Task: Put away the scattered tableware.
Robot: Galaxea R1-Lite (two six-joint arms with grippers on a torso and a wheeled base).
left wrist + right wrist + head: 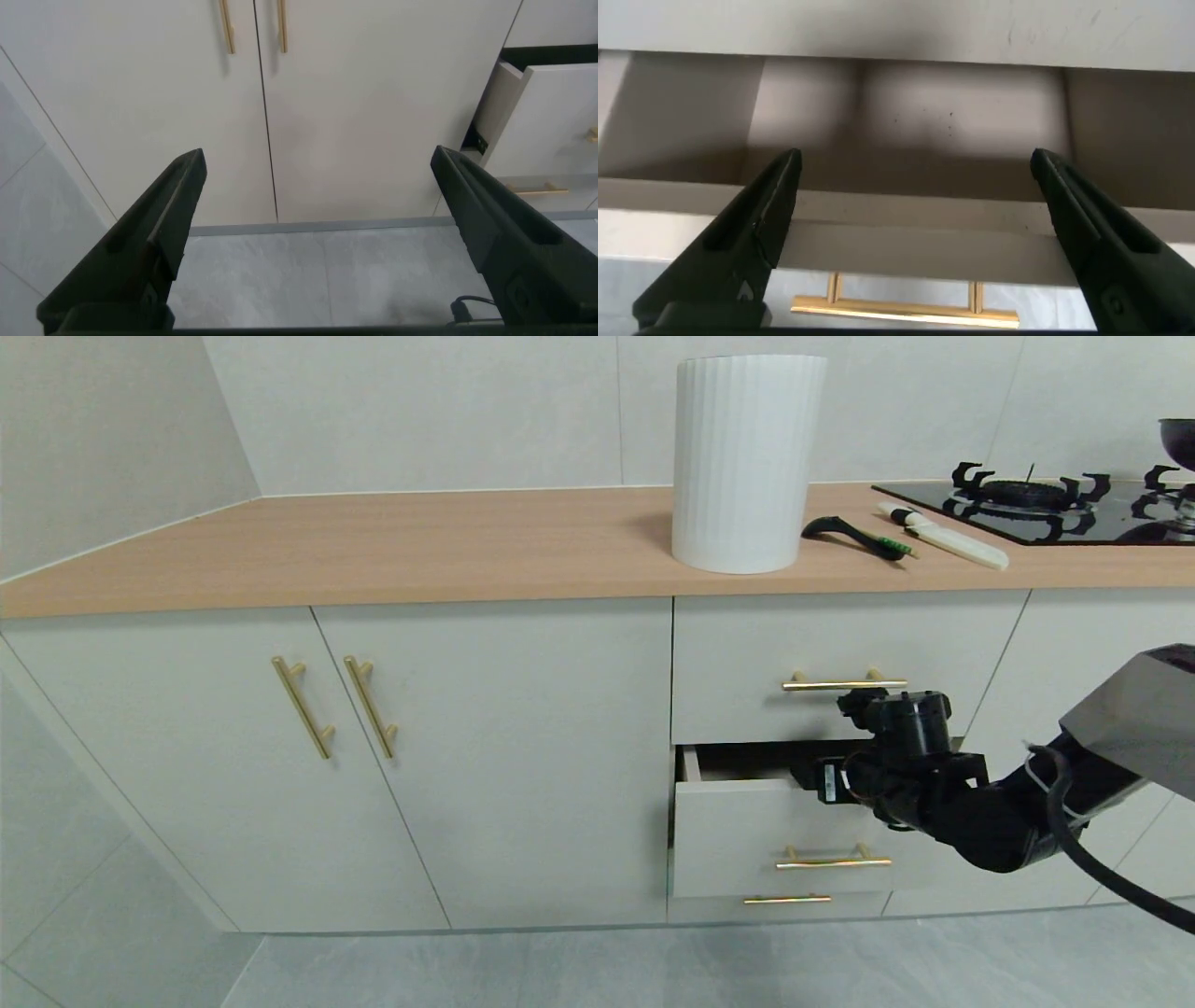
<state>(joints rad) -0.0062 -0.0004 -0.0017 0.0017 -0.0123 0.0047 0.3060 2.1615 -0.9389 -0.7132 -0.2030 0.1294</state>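
The right arm (999, 817) comes in low from the right side and stretches out toward the left. It is black, with a grey block (1134, 714) at its upper end. A black cable (1111, 877) hangs in a loop under it. The wrist (901, 719) is bent and sits lower than the grey block. The right gripper (915, 161) points forward, and its two dark fingers (752, 233) are spread wide apart. The left gripper (318, 159) is held low and points forward. Its two dark fingers (149, 243) are spread wide apart too.
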